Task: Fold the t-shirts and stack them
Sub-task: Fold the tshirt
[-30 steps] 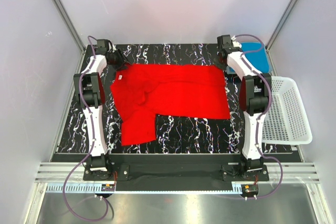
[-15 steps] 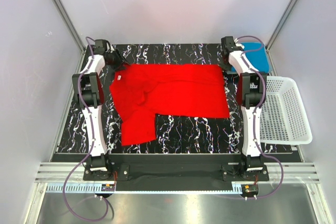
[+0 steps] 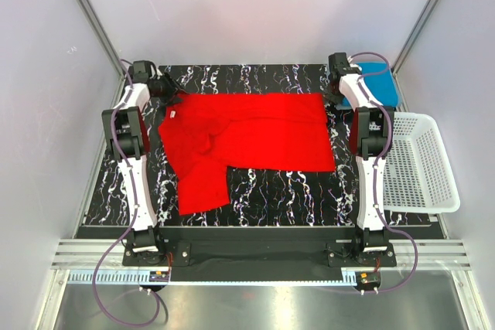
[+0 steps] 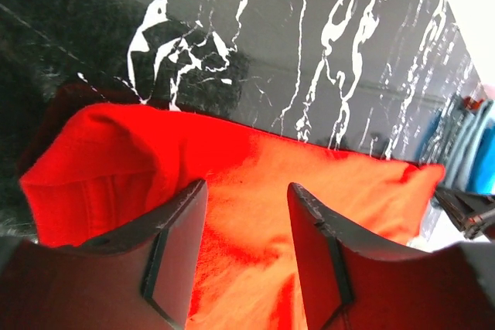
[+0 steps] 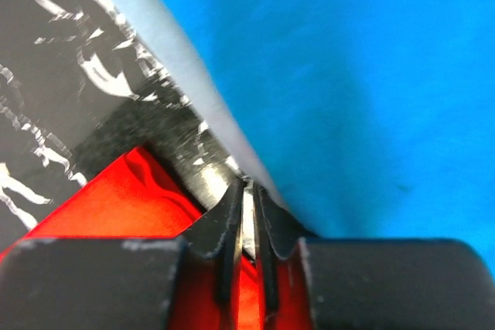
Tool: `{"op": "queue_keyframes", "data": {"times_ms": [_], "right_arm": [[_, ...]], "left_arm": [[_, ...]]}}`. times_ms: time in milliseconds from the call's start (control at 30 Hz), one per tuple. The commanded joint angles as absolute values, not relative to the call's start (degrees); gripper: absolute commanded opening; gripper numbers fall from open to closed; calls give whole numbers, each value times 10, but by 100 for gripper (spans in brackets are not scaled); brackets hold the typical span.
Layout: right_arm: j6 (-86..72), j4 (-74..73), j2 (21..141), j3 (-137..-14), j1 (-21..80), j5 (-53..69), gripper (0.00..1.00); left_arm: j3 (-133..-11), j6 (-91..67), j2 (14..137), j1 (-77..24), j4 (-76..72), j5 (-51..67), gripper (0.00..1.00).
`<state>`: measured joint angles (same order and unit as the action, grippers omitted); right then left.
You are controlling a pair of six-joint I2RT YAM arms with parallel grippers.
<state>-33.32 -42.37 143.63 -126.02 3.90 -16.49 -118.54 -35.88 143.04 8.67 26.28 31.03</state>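
Observation:
The bright red t-shirt (image 3: 255,133) lies spread on the black marble table (image 3: 263,187), with one part hanging toward the front left. My left gripper (image 3: 167,92) is at its back left corner. In the left wrist view it (image 4: 247,187) is open, jaws on either side of the red cloth (image 4: 348,191). My right gripper (image 3: 338,98) is at the back right corner. In the right wrist view it (image 5: 247,185) is shut, tips over bare table beside the red cloth (image 5: 116,206). The bright blue t-shirt (image 3: 379,86) lies folded at the back right on the grey-blue t-shirt (image 5: 174,56).
A white mesh basket (image 3: 421,164) stands on the table's right side. Metal frame posts rise at both back corners. The arm bases sit on the rail at the front edge.
The left arm has moved back and to the left, and the right arm slightly to the right. The red shirt has shifted a little to the left.

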Motion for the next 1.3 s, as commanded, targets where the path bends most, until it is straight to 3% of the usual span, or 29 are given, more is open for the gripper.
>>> {"op": "queue_keyframes", "data": {"times_ms": [0,233,533,800,933,1267], "right_arm": [[-300,-408,1399,-1281,39,-114,17],[-290,-372,1247,-1185,66,-33,27],[-322,-272,1135,-1027,220,100,46],[-359,-173,1177,-974,368,127,57],[-373,-163,1229,-1000,415,138,62],[-445,-149,1308,-1060,465,119,69]], "left_arm": [[-1164,-351,1387,91,246,346,54],[-1039,-275,1212,83,291,208,57],[-772,-300,1056,66,243,249,54],[-630,-307,957,43,220,207,53],[-620,-321,951,61,214,235,53],[-574,-346,919,113,185,246,54]]}}
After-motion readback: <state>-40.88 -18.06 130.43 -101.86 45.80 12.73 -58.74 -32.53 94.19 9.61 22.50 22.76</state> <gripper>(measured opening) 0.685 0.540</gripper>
